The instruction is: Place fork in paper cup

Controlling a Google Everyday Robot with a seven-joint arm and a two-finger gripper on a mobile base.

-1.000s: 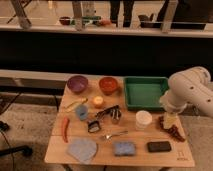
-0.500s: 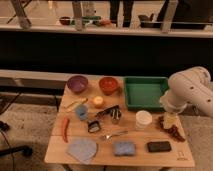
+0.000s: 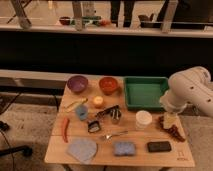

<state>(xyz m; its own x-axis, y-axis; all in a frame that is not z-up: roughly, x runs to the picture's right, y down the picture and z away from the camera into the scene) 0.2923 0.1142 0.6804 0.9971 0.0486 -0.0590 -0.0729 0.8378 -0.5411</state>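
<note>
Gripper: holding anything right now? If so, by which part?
Nothing is held. The gripper hangs open above the right side of the table, just right of the paper cup. The fork lies flat on the table, untouched.

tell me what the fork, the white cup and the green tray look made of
The fork looks metal: shiny silver glint. The paper cup seems matte white paper, though plastic is possible. The green tray is probably plastic: uniform smooth colour. The gripper hangs right of the cup, over the table.
</note>
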